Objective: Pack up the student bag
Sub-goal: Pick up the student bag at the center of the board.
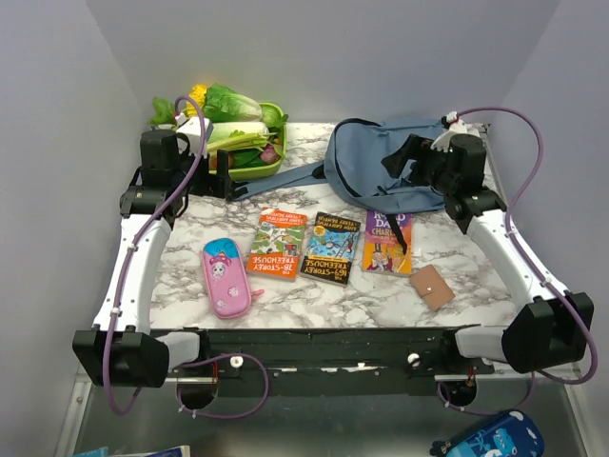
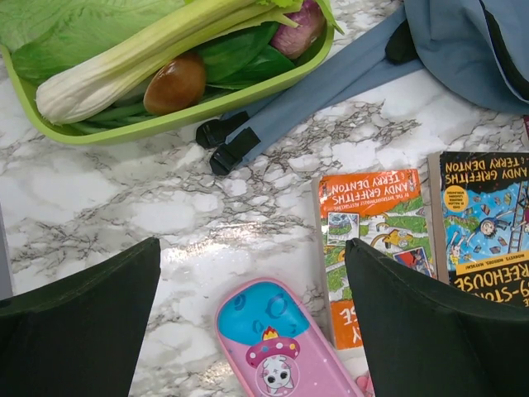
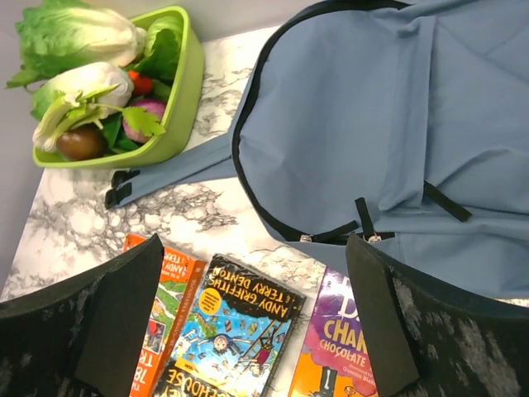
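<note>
The student bag [image 1: 381, 164], dusty blue with black straps, lies flat at the back right of the marble table; it also shows in the right wrist view [image 3: 372, 116] and in the left wrist view [image 2: 471, 41]. Three books lie in a row in front of it: orange [image 1: 275, 245], dark blue [image 1: 330, 248] and purple [image 1: 387, 242]. A pink pencil case [image 1: 225, 276] lies to their left. My left gripper [image 1: 221, 176] is open and empty, above the table [image 2: 252, 256]. My right gripper [image 1: 404, 157] is open and empty, above the bag's near edge [image 3: 254, 248].
A green tray [image 1: 276, 164] of vegetables stands at the back left, touching the bag's strap [image 2: 314, 91]. A small brown wallet [image 1: 431, 286] lies at the front right. A dark-blue printed pouch [image 1: 495, 440] lies below the table's near edge.
</note>
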